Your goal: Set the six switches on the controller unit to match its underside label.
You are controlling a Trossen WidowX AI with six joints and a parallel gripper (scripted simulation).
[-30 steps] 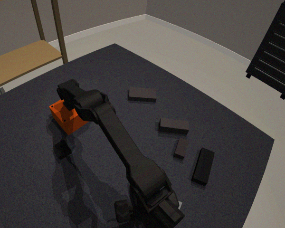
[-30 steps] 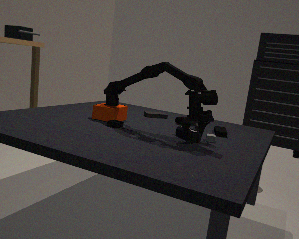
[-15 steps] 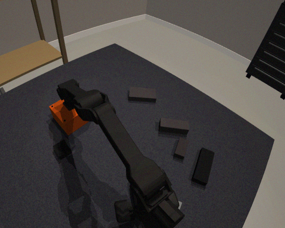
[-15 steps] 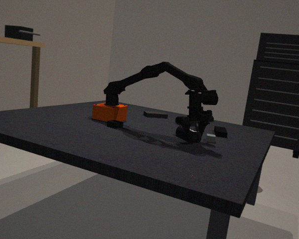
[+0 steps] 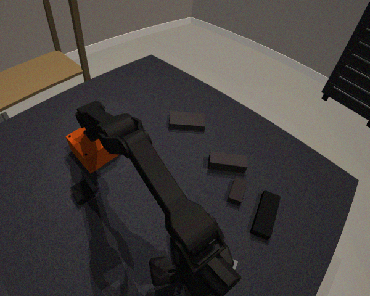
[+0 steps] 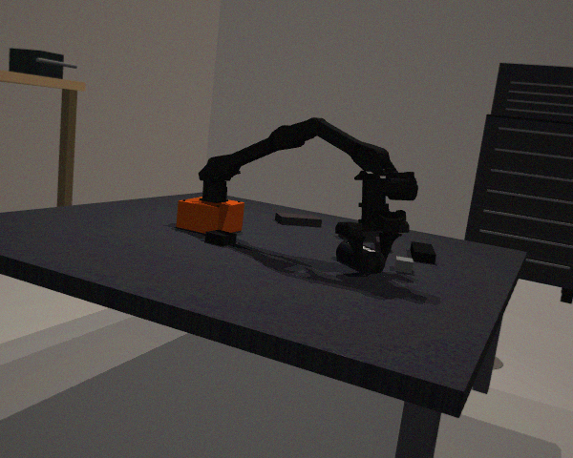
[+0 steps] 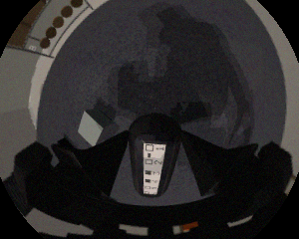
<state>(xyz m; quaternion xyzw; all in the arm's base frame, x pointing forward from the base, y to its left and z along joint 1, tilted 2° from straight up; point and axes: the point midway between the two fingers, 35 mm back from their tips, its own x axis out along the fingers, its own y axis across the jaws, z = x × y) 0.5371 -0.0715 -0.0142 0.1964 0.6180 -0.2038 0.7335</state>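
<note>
The dark grey controller unit point(image 6: 349, 254) point(image 7: 154, 124) is upside down or strongly tilted. Its white label point(image 7: 153, 169) faces the wrist camera. On the label, squares 1 and 2 look empty and 3 and 4 filled, 5 looks empty, and 6 is too small to tell. A small dark mark sits between 1 and 2. My gripper point(image 6: 371, 250) point(image 7: 155, 133) points down, its fingers against both sides of the unit; it is shut on it. Whether the unit touches the bench is unclear. The switches are hidden.
A pale block point(image 5: 235, 264) point(image 6: 404, 264) point(image 7: 91, 128) stands close beside the gripper. A long black block point(image 5: 265, 214) point(image 6: 422, 251) and brown blocks point(image 5: 187, 119) point(image 5: 228, 160) point(image 5: 237, 188) lie beyond. A small dark box point(image 5: 83, 192) point(image 6: 221, 239) sits by the orange base point(image 5: 95, 159) point(image 6: 198, 217).
</note>
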